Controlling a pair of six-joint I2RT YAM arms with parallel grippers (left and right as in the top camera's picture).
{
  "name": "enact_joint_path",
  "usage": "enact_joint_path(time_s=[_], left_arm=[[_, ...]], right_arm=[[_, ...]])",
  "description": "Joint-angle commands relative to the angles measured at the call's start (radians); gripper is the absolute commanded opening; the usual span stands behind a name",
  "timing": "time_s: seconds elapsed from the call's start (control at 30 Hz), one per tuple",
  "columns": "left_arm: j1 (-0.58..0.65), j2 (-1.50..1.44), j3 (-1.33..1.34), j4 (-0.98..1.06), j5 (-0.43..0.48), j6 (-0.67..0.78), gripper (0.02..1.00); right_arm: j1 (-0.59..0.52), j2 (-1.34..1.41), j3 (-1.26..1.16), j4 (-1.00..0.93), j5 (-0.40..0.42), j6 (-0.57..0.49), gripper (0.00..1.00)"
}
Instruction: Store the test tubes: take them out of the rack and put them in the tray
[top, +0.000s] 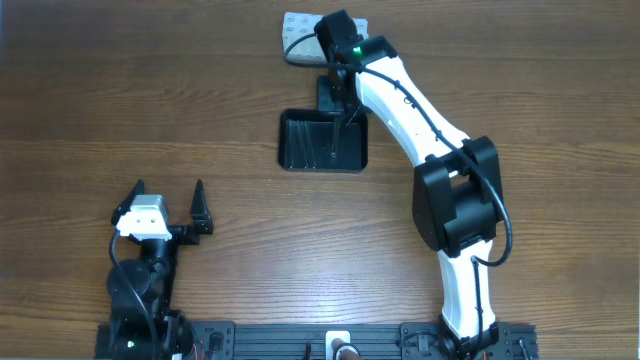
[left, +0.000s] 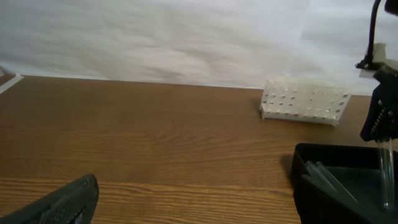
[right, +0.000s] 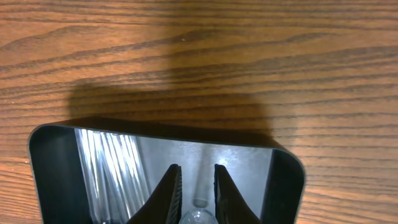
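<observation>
Tray (right: 50, 174): several tubes (right: 112, 168) lying inside.
Right pincer (right: 196, 171): pinching one tube (left: 387, 177) upright over the tray, not yet released.
Rack (left: 305, 102): looks empty, so this is probably the last.
Left pincer (top: 168, 190): spread, well apart over the bench (top: 100, 100).

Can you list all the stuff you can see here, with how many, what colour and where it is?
table: one, brown wood, under everything
backdrop: one, white, behind the table
rack: one, white, at the table's far edge, beyond the tray
tray: one, black, mid-table
lying test tubes: several, clear, along one side of the tray; exact count unclear
held test tube: one, clear, upright over the tray
left gripper: one, black, open, near its base
right gripper: one, black, over the tray, gripping the held test tube
</observation>
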Motion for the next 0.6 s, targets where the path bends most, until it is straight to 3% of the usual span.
enact_joint_path(time_s=[0.03,0.2,0.37,0.53,0.6], left_arm=[[0.006,-0.008,-0.005,-0.001,0.013,0.014,1.000],[0.006,-0.008,-0.005,-0.001,0.013,0.014,1.000],[0.006,-0.008,-0.005,-0.001,0.013,0.014,1.000],[0.006,-0.008,-0.005,-0.001,0.013,0.014,0.998],[0.006,-0.008,-0.005,-0.001,0.013,0.014,1.000]], right_arm=[[0.014,0.010,-0.041,0.008,0.014,0.042,0.106],[0.015,0.010,-0.053,0.010,0.019,0.042,0.143],[0.017,0.010,-0.061,0.025,0.025,0.042,0.290],[0.017,0.007,-0.058,0.042,0.027,0.041,0.347],[0.016,-0.023,-0.058,0.053,0.066,0.036,0.384]])
